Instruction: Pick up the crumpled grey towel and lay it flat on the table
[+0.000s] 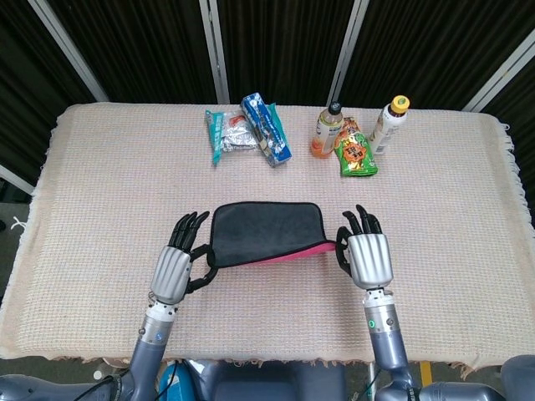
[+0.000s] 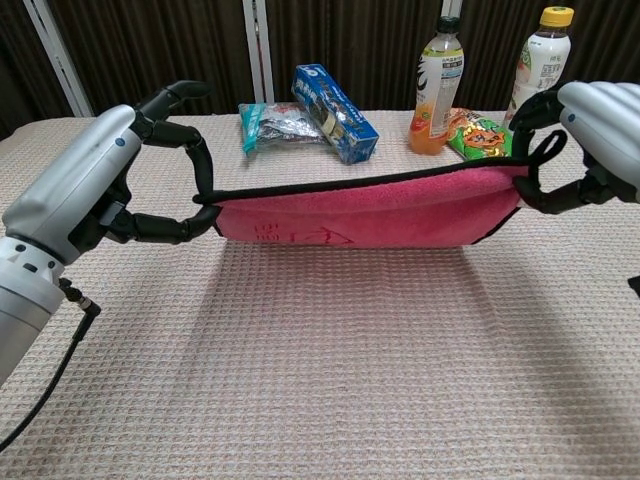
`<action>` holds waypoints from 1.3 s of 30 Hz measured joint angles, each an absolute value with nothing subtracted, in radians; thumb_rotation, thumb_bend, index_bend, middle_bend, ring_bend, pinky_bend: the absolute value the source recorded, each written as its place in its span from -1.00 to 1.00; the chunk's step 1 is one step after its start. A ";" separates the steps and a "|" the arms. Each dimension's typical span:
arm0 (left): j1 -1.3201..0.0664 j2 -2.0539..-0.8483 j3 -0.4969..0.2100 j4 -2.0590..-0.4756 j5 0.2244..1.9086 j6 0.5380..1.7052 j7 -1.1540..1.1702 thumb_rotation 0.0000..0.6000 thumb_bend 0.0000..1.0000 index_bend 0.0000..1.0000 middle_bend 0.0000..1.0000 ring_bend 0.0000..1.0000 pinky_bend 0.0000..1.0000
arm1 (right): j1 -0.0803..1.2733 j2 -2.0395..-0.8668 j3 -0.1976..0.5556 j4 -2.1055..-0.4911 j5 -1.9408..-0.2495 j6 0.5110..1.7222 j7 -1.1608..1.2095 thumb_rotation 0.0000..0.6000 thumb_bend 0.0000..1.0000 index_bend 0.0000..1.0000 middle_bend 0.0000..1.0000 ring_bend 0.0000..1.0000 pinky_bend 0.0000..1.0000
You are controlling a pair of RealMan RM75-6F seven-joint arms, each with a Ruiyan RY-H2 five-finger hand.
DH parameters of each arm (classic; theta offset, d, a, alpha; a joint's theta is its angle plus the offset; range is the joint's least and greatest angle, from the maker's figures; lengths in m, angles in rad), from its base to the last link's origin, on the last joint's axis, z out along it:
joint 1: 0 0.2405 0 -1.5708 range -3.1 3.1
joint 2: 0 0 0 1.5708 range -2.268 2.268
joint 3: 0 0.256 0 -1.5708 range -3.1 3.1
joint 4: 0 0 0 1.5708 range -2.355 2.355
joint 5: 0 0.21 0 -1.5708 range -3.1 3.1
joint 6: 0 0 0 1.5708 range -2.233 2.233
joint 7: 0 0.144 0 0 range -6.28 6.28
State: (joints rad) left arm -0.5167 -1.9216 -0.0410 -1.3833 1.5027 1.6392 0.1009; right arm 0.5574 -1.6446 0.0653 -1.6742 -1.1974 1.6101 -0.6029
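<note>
The towel is dark grey on top and pink underneath, and it stretches wide between my two hands near the table's middle. In the chest view the towel shows its pink face, hanging low with its lower edge at the tablecloth. My left hand pinches the towel's left corner between thumb and finger, as the chest view shows at the left hand. My right hand pinches the right corner, seen again as the right hand. From above, the far part of the towel looks spread out over the table.
Along the far edge lie a silver-green snack packet and a blue packet. Right of them stand an orange drink bottle, a green-orange pouch and a white bottle with a yellow cap. A beige woven cloth covers the table.
</note>
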 measured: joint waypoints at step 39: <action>-0.441 -2.006 -0.022 -1.266 1.542 1.530 0.109 1.00 -0.08 0.20 -0.90 -1.00 -0.97 | 0.439 -1.725 0.021 -1.571 -1.277 1.491 -0.562 1.00 0.14 0.46 -0.46 -0.74 -0.56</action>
